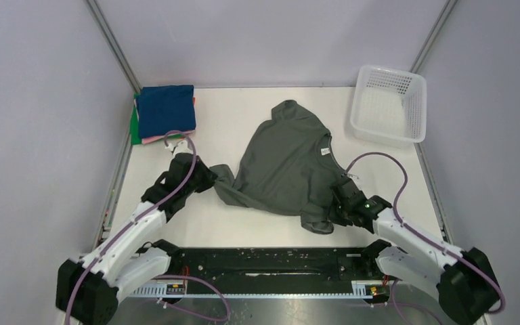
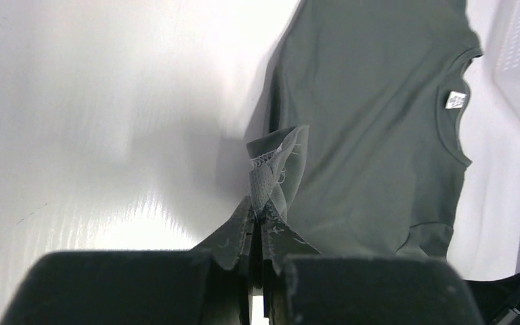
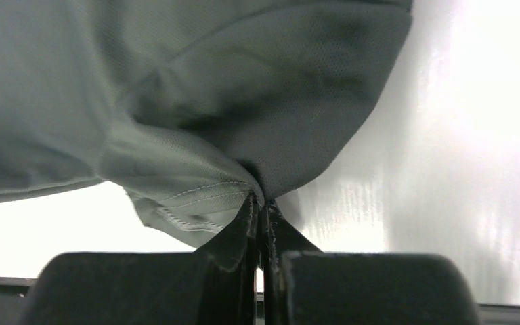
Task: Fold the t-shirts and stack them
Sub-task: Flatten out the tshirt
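1. Shirt (image 1: 291, 162), dark grey-green, lying rumpled in the middle of the white surface (image 1: 230, 122), white neck tag showing.
2. Left hand (image 2: 258, 220): squeezed tight on a stitched corner of the shirt, at its left side.
3. Right hand (image 3: 261, 203): squeezed tight on a bunched fold of the same shirt, at its near right side.
4. Pile of folded shirts (image 1: 164, 112), blue on top, pink and green edges peeking out below, in the far left corner, well apart.
5. White basket (image 1: 388, 105) in the far right corner.

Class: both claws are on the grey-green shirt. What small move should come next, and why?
Probably lift both slightly and draw them apart. The left claw and right claw are each shut on an edge of the grey-green shirt, which lies bunched and skewed, not flat enough to fold.
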